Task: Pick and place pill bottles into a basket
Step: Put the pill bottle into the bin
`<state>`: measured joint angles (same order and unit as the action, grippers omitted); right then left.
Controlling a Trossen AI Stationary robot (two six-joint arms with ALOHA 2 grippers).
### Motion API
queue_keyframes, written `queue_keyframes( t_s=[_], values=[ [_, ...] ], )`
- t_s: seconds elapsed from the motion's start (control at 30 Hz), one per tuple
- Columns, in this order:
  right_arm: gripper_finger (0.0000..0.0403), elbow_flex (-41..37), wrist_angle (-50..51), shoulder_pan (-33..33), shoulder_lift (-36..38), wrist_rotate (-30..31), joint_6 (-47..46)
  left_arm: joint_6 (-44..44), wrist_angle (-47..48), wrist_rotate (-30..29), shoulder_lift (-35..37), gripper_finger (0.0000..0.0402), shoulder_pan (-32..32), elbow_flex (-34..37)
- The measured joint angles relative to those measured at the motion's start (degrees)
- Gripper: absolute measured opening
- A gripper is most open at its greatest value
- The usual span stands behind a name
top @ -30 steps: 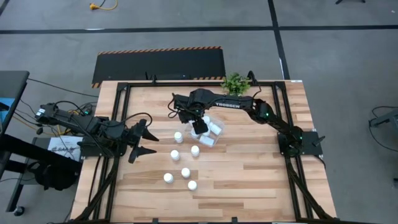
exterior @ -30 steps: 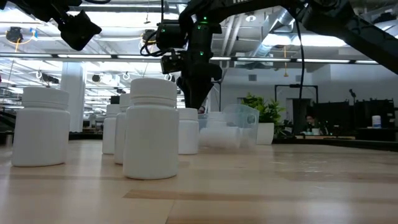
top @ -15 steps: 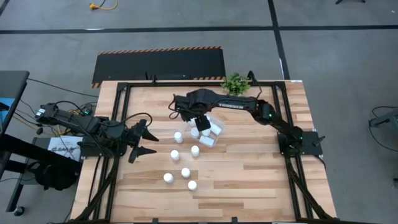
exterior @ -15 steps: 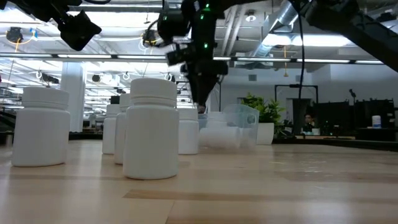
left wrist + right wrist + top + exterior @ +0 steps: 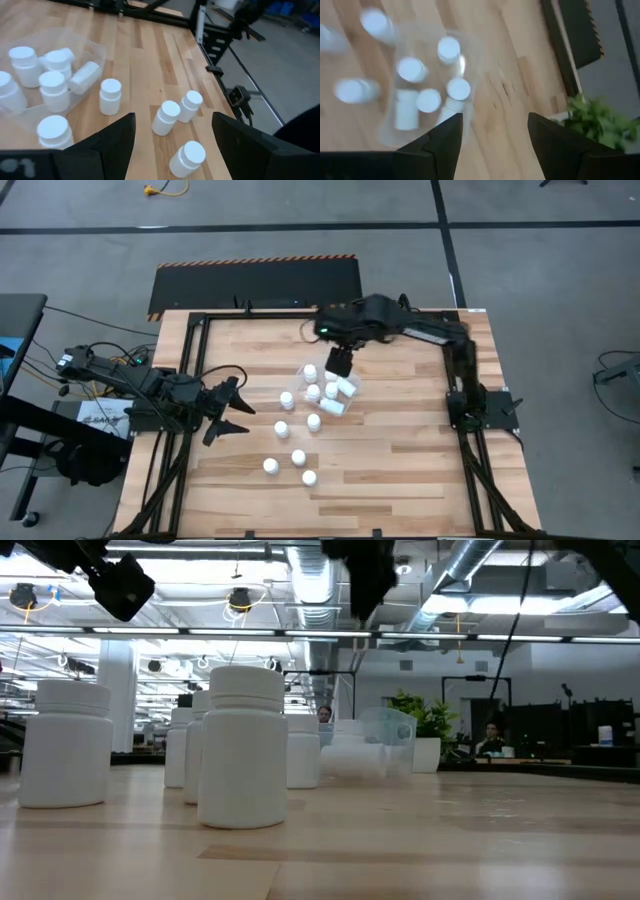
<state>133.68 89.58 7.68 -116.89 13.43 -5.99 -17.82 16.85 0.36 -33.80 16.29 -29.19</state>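
Overhead: clear rounded basket (image 5: 328, 388) holds white cylindrical pill bottles (image 5: 311, 372); others stand loose on pale wood table (image 5: 400, 450). Right gripper (image 5: 340, 362) hovers over it, jaws parted, empty. Left gripper (image 5: 228, 408) waits wide, empty.

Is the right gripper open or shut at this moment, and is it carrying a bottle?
Open and empty. The right gripper hangs above the basket with bare table showing between its spread fingers.
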Motion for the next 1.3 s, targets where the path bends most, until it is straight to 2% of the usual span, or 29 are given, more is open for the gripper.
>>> queue_keyframes(
  t_s=[0.17,0.3,0.4,0.57,0.73,0.87,0.97,1.1,1.3],
  values=[
    [0.0218,-1.4,-1.1,-4.6,9.4,-0.5,-3.0,3.4,-2.4,5.6,-3.9,0.0251,0.0,0.0],
    [0.0218,-5.3,-2.6,-9.8,15.4,-6.3,-1.3,6.5,-7.1,11.2,-8.3,0.0251,0.0,0.0],
    [0.0218,-10.4,-6.2,-13.8,20.7,-9.3,-1.2,8.1,-8.2,12.9,-11.6,0.0251,0.0,-0.9],
    [0.0218,-26.3,-19.8,-18.9,31.4,-9.6,0.7,9.9,-8.3,11.1,-16.8,0.0251,0.0,-5.7],
    [0.0218,-49.3,-35.8,-20.4,43.9,-9.0,1.5,10.1,-5.0,6.7,-22.0,0.0251,0.0,-11.6],
    [0.0218,-67.6,-50.5,-20.8,53.2,-8.8,-0.3,10.1,-3.1,6.0,-26.8,0.0251,0.0,-15.3],
    [0.0218,-77.9,-58.3,-21.4,58.6,-8.9,-3.1,10.0,-0.8,7.4,-30.1,0.0251,0.7,-16.9],
    [0.0218,-86.7,-64.9,-22.2,63.0,-8.8,-5.3,9.1,3.1,9.6,-33.3,0.0251,2.7,-18.4],
    [0.0218,-90.1,-64.2,-22.3,64.5,-8.9,-6.1,7.5,13.1,9.2,-36.7,0.0251,6.2,-22.5]
  ],
)
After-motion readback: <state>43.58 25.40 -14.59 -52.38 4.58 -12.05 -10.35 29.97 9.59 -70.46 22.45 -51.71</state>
